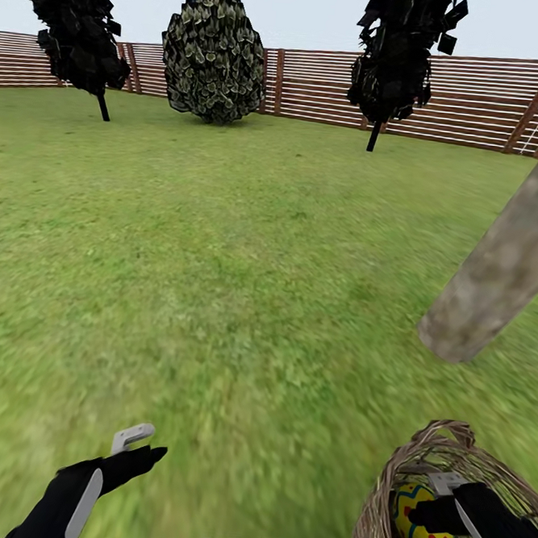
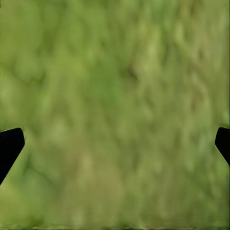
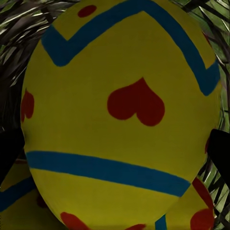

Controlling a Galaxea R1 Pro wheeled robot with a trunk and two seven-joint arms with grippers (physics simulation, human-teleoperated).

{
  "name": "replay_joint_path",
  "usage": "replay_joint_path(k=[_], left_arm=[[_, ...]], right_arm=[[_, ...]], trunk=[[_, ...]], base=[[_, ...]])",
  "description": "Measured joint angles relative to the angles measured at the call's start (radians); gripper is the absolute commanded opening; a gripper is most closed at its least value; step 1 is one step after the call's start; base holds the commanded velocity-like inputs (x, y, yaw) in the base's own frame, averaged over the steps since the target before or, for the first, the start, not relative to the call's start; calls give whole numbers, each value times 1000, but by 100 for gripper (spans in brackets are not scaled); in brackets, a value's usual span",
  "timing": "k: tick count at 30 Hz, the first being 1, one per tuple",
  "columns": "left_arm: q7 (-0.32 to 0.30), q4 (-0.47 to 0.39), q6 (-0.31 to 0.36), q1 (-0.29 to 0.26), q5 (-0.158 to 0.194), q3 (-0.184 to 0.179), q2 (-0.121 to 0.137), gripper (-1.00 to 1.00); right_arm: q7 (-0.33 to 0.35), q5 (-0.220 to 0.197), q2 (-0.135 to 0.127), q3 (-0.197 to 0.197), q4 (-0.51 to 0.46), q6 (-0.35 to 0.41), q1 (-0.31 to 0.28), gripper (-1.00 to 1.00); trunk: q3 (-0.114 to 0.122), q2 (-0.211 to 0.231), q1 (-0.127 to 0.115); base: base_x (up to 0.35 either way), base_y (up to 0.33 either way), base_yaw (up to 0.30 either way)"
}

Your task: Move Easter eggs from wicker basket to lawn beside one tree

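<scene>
The wicker basket (image 1: 405,474) stands on the lawn (image 1: 245,259) at the lower right, close to the foot of a bare grey-brown tree trunk (image 1: 504,263). Yellow Easter eggs (image 1: 414,500) with blue zigzags and red marks lie inside it. My right gripper (image 1: 430,500) reaches into the basket. In the right wrist view one egg (image 3: 120,96) sits between the open fingertips (image 3: 221,153), with parts of two more eggs (image 3: 14,196) below it and wicker (image 3: 28,19) behind. My left gripper (image 1: 143,447) hangs open over bare grass (image 2: 115,72), holding nothing.
A slatted wooden fence (image 1: 476,99) closes the far side of the lawn. Two dark narrow trees (image 1: 78,27) and a round leafy bush (image 1: 215,54) stand in front of it. Open grass stretches between them and me.
</scene>
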Motion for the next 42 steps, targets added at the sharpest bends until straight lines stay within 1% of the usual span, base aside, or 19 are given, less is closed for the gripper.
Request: replay_joint_path(k=[4,5,7,11,18,21,26,30,37,42], left_arm=[[0,0,-5,0,1,1,-1,100],[0,12,-31,0,1,0,-2,100],[1,22,-48,0,1,-1,-5,100],[1,23,-49,0,0,-2,-6,100],[1,23,-49,0,1,0,-6,100],[1,23,-49,0,1,-1,-6,100],[1,23,-49,0,1,0,-6,100],[1,23,-50,0,1,-3,-13,100],[1,23,-50,0,0,-2,-19,100],[9,24,-54,0,-1,-3,-28,100]], right_arm=[[0,0,0,0,0,0,0,-100],[0,1,0,0,0,0,0,-100],[-1,5,1,0,0,-1,0,-100],[0,1,2,1,0,0,0,-100],[0,5,3,2,4,-14,0,-100],[0,10,3,5,6,-14,1,-100],[0,6,3,4,5,-13,1,-100],[0,4,3,4,5,-13,1,-100],[0,4,3,2,5,-14,1,-100],[0,3,3,3,4,-14,1,-100]], trunk=[[0,0,-1],[0,0,-1],[0,0,-1],[0,0,0],[0,0,-1],[0,0,-1],[0,0,-1],[0,0,-1],[0,0,-1],[19,1,-3]], base=[[-44,0,0],[0,0,0],[-24,0,0],[-270,0,0],[-13,0,0],[250,0,0],[325,0,0],[328,0,0],[43,0,0],[0,0,0]])
